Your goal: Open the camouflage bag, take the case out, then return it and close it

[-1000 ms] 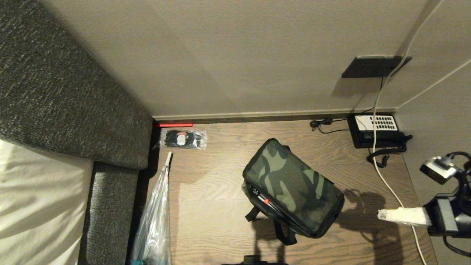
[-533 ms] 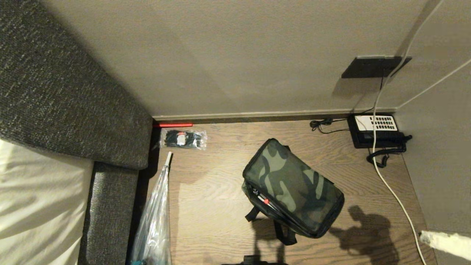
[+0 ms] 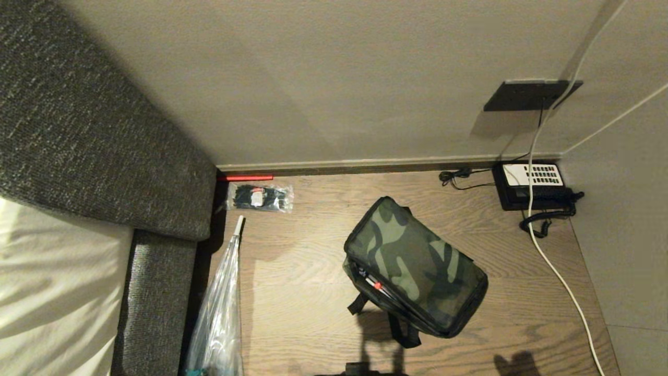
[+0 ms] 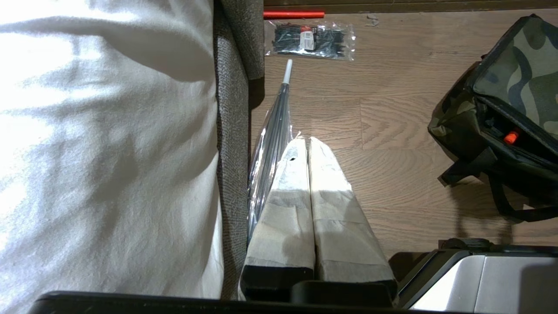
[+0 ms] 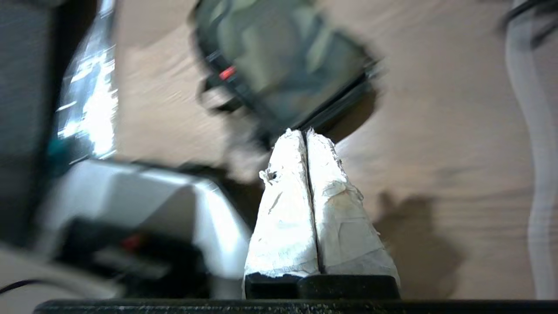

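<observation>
The camouflage bag [image 3: 415, 263] lies closed on the wooden floor, its black zipper with a small red pull [image 3: 377, 285] along its near left side; it also shows in the left wrist view [image 4: 514, 100] and in the right wrist view [image 5: 283, 69]. The case is hidden. Neither arm is in the head view. My left gripper [image 4: 307, 139] is shut with nothing in it, hanging beside the bed edge, well left of the bag. My right gripper [image 5: 306, 131] is shut and empty, above the floor on the near side of the bag.
A bed with white sheet [image 3: 47, 292] and grey upholstered frame [image 3: 151, 292] fills the left. A clear plastic umbrella [image 3: 219, 318] lies by the frame, a packet of black ties [image 3: 261, 197] near the wall. A telephone [image 3: 532, 184] and white cable [image 3: 563, 282] are at the right.
My right arm has pulled back out of the head view's lower right corner; only its shadow stays on the floor. The bag has not moved.
</observation>
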Tool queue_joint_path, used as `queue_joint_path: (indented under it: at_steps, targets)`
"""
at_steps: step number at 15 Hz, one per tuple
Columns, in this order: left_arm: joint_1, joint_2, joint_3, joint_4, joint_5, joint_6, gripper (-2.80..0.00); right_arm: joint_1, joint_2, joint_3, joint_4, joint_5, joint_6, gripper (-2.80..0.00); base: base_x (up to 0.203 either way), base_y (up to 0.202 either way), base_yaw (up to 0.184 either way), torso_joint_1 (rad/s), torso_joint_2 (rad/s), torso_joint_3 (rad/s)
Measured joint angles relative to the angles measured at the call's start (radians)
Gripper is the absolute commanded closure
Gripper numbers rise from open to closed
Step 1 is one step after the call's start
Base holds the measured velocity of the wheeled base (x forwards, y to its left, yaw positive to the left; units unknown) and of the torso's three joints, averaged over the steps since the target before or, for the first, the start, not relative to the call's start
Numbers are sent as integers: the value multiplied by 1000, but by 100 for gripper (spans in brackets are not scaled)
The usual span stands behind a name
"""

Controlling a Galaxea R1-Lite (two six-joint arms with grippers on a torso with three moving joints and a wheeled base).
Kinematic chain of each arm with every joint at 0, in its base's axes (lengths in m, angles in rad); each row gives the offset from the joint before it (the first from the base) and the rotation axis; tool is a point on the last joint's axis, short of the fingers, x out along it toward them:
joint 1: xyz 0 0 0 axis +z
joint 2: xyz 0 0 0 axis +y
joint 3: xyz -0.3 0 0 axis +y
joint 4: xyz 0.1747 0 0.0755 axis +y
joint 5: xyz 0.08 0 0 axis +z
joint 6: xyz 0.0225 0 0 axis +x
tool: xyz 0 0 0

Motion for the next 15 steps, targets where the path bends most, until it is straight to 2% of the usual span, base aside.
queue_joint_path:
  at_steps: [3, 5, 7, 9, 15]
  targets:
    - [0, 0, 0, 0, 0, 0, 0, 13, -97, 28, -33, -158, 16, 0, 0, 0, 0, 0, 0, 0]
    - [0, 0, 0, -1, 0, 1, 0, 17, -123, 64, -120, -268, 13, 0, 0, 0, 0, 0, 0, 0]
    - [0, 0, 0, 0, 0, 0, 0, 17, -148, 76, -130, -285, -35, 0, 0, 0, 0, 0, 0, 0]
    - [0, 0, 0, 0, 0, 0, 0, 19, -177, 78, -85, -288, -26, 0, 0, 0, 0, 0, 0, 0]
    - [0, 0, 0, -1, 0, 0, 0, 21, -198, 80, -81, -289, -11, 0, 0, 0, 0, 0, 0, 0]
